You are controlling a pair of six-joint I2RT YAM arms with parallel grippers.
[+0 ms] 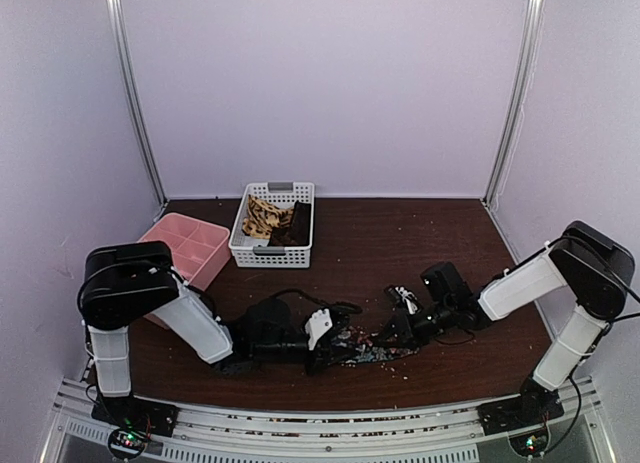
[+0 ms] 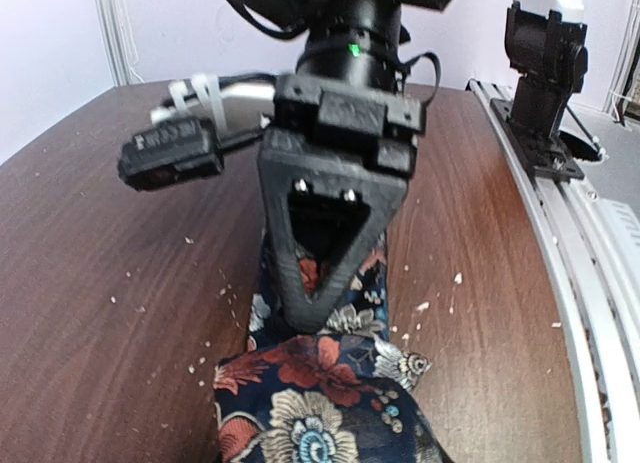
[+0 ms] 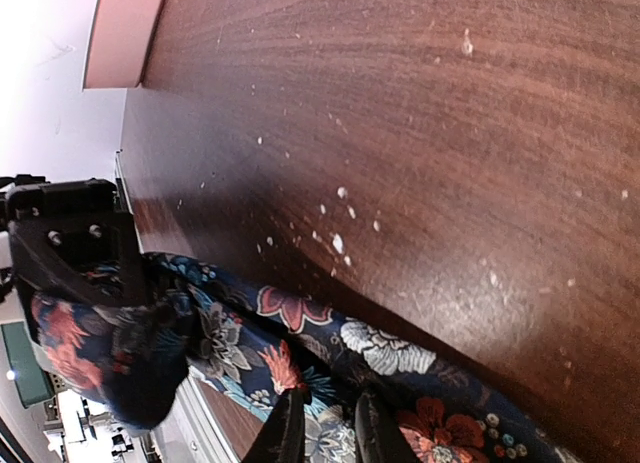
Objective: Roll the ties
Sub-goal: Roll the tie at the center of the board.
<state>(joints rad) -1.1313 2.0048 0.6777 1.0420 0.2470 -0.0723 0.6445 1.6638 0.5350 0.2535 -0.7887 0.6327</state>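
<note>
The dark floral tie (image 1: 365, 350) lies along the table's near edge between my two grippers. In the left wrist view its folded end (image 2: 310, 393) fills the bottom and hides my left fingers. My left gripper (image 1: 335, 343) holds that bunched end, which also shows in the right wrist view (image 3: 95, 348). My right gripper (image 1: 392, 333) is partly closed on the tie's strip (image 3: 400, 353), its tips (image 2: 312, 308) still apart with fabric between them. The tan tie (image 1: 260, 218) and the dark brown tie (image 1: 295, 226) lie in the white basket.
The white perforated basket (image 1: 272, 251) stands at the back, left of centre. The pink tray (image 1: 190, 245) sits to its left, beside the left arm. White crumbs dot the brown table (image 1: 400, 253). A metal rail (image 1: 330, 423) runs along the near edge.
</note>
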